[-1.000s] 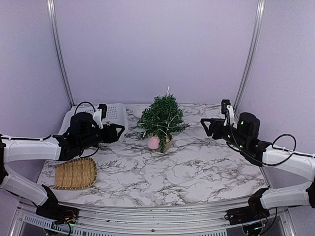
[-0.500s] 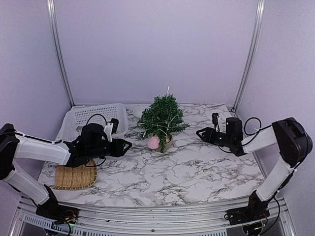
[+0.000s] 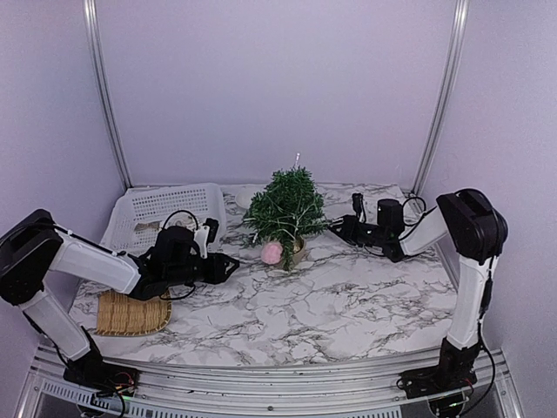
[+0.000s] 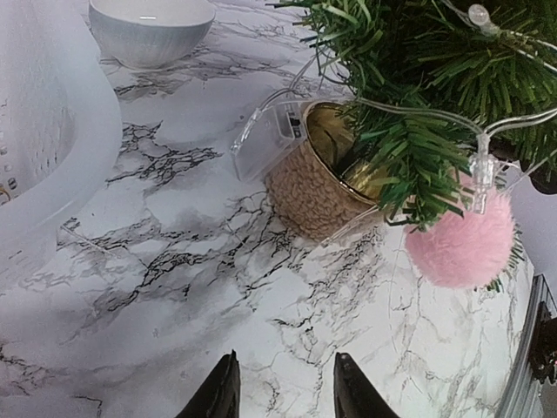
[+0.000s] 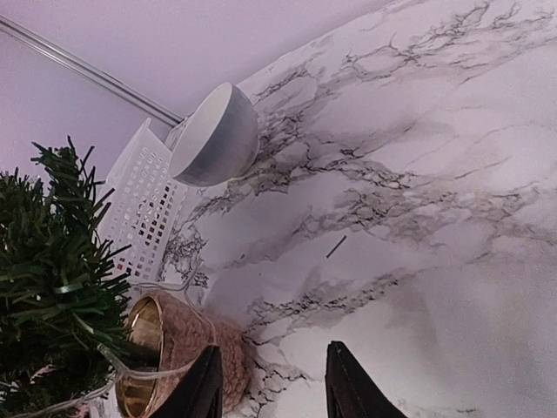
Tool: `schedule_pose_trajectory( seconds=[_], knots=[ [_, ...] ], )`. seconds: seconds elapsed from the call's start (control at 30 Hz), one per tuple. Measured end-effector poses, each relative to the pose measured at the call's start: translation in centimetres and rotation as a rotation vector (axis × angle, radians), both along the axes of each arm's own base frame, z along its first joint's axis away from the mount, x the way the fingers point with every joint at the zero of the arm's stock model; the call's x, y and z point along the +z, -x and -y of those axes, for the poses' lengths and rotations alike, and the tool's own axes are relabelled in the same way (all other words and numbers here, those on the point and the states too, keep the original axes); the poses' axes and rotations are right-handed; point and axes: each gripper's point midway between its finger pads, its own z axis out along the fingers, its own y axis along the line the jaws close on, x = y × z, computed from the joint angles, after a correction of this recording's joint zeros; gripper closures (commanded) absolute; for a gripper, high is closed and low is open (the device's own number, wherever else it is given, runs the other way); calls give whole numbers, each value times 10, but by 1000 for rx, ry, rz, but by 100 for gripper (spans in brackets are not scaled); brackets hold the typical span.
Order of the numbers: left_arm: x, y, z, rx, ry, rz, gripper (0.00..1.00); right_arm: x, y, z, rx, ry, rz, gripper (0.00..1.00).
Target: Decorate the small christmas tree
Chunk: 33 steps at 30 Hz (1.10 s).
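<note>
White marble-patterned counter (image 3: 348, 305) carrying a small christmas tree (image 3: 285, 207), dark green with bushy needle branches, upright near the middle of the counter. The left claw (image 3: 231, 263) and right claw (image 3: 336, 228) flank it, fingers apart, holding nothing. The tree's round tan woven pot (image 4: 313, 192) has a gold lining. A fluffy pink pom-pom (image 4: 459, 246) hangs from a low branch beside a clear light string (image 4: 481, 170).

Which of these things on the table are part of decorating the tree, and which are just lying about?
Job: small christmas tree, pink pompom, light string.
Lying about: white bowl, white basket, woven tray.
</note>
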Motion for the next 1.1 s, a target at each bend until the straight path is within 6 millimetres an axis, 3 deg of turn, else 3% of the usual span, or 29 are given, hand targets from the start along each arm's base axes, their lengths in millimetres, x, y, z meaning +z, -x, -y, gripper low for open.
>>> schedule_pose_trajectory(
  seconds=[0.53, 0.8, 1.1],
  knots=[
    [-9, 0, 4, -8, -4, -8, 66, -26, -12, -70, 151, -64, -36, 62],
    [-17, -1, 5, -9, -11, -17, 66, -30, -14, -84, 195, -129, -35, 64],
    [-19, -4, 7, -9, -13, -18, 67, -29, 3, -88, 224, -147, -34, 67]
  ],
)
